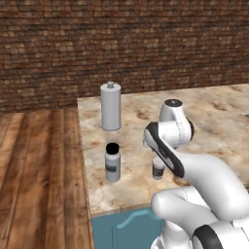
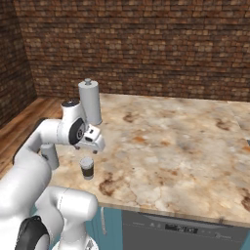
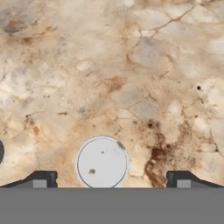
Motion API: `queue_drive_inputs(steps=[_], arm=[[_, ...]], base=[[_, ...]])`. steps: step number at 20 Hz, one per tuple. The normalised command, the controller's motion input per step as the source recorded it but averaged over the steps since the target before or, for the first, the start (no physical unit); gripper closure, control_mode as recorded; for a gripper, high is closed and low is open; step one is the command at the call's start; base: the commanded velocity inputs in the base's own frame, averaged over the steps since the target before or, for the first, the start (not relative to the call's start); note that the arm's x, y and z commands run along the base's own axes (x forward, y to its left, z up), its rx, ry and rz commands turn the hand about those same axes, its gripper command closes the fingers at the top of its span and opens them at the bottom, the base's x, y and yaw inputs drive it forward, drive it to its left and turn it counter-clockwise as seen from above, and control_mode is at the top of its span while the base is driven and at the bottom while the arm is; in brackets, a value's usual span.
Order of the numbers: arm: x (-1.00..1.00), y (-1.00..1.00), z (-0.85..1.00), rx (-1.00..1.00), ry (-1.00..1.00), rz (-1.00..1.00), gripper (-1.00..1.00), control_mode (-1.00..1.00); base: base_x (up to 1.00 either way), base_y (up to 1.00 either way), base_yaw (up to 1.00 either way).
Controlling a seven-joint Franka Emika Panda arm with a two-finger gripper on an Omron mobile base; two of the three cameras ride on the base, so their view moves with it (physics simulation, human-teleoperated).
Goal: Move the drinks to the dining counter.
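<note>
Counter edge (image 1: pixel 92 194) near bottle (image 1: pixel 113 164)

White rounded arm (image 1: pixel 204 170), dark joints

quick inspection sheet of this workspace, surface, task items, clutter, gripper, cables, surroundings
surface: beige-brown mottled marble counter on teal cabinet fronts; dark rust stains in the marble.
job's things: bottle with black cap, upright near the counter's front edge; white-lidded cup upright, apart from the bottle.
clutter: tall grey metal canister with a knob top, upright, farther back.
grippers: gripper above the cup, pointing down; finger tips wide apart either side of the cup lid in the hand view, not touching it.
cables: nothing seen.
surroundings: brick wall behind; wooden floor beside the counter; a dark appliance front under the counter edge.
</note>
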Motion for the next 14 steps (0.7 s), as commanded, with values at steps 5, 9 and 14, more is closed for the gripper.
queue_drive_inputs(steps=[5,9,14], arm=[[-0.23,0.00,0.55,0.00,-0.03,0.00,-1.00,-1.00],[-0.28,0.00,0.47,0.00,-0.04,0.00,-1.00,-1.00],[-0.31,0.00,0.45,0.00,-0.06,0.00,-1.00,-1.00]], base=[[0.00,0.00,0.00],[0.00,0.00,0.00],[0.00,0.00,0.00]])
